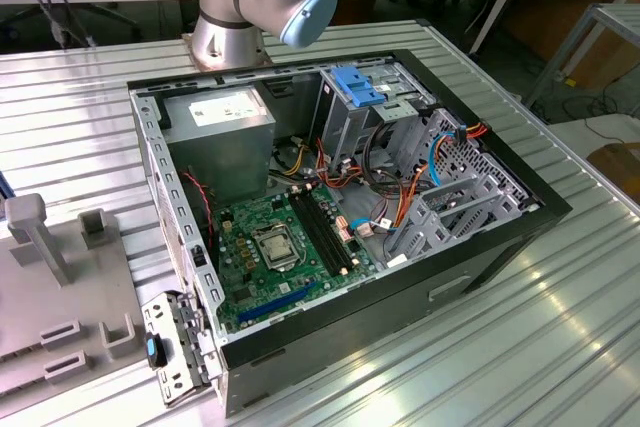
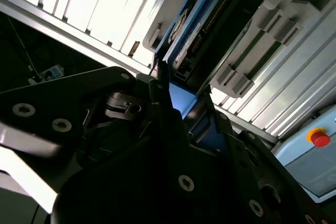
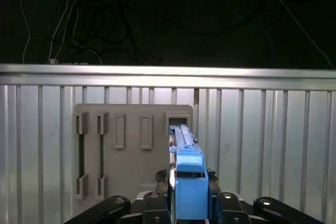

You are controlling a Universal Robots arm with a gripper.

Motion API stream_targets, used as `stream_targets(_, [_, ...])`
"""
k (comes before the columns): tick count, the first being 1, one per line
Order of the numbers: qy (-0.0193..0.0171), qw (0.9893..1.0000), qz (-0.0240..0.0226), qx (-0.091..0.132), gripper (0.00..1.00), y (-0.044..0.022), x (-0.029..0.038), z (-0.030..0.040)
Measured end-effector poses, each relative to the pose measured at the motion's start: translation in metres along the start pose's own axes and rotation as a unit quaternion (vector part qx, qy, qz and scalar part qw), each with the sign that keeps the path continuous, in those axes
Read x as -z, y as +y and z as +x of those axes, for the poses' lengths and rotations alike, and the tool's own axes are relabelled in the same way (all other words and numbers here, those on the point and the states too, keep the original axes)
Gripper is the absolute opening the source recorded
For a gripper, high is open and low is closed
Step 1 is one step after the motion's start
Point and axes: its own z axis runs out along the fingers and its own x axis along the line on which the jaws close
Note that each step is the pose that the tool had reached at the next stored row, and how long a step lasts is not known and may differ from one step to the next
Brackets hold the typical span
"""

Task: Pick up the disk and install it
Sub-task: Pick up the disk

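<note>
The disk [image 3: 181,136] is a dark drive in a bright blue carrier frame. In the first wrist view it stands on edge, its far end at a slot of a grey holder plate [image 3: 131,150] on the ribbed metal table. My gripper [image 3: 190,181] has a dark finger pressed against each side of the blue carrier, shut on it. In the second wrist view the disk [image 2: 205,30] runs away from the gripper [image 2: 184,103] toward the grey holder plate [image 2: 273,30].
In the exterior view the open computer case [image 1: 150,177] lies on the table with motherboard, cables and metal drive cages [image 1: 460,207]; a light-blue latch piece [image 1: 358,85] tops the rear cage. The arm's base [image 1: 235,17] stands behind it. A red button [image 2: 320,139] sits nearby.
</note>
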Motion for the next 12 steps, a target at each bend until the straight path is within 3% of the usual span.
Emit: stream_targets(12, [0.0000,1.0000,0.0000,0.000,0.37,-0.0007,0.0261,0.0002])
